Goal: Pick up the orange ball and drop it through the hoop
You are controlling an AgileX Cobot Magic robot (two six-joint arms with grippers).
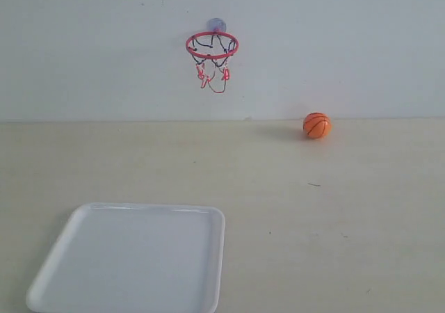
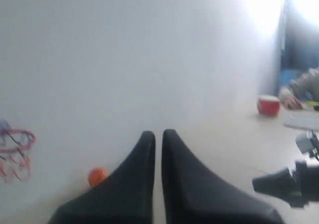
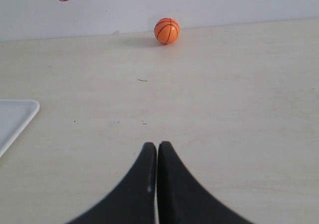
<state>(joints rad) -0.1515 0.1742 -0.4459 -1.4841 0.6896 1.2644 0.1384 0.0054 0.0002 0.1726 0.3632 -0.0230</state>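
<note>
The orange ball [image 1: 316, 125] with black seam lines rests on the pale table against the white back wall, right of centre. It also shows as the ball [image 3: 166, 31] in the right wrist view and the ball [image 2: 97, 176] in the left wrist view. The hoop [image 1: 212, 45], red ring with dark-and-red net, hangs from its suction cup on the wall, up and left of the ball; the hoop [image 2: 16, 142] also shows in the left wrist view. My right gripper [image 3: 157, 146] is shut and empty, well short of the ball. My left gripper [image 2: 158, 133] is shut and empty. Neither gripper shows in the exterior view.
A white tray [image 1: 132, 257] lies at the front left of the table; its corner [image 3: 15, 115] shows in the right wrist view. In the left wrist view a red cup [image 2: 268, 105] stands far off, with part of the other arm [image 2: 289, 181] nearby.
</note>
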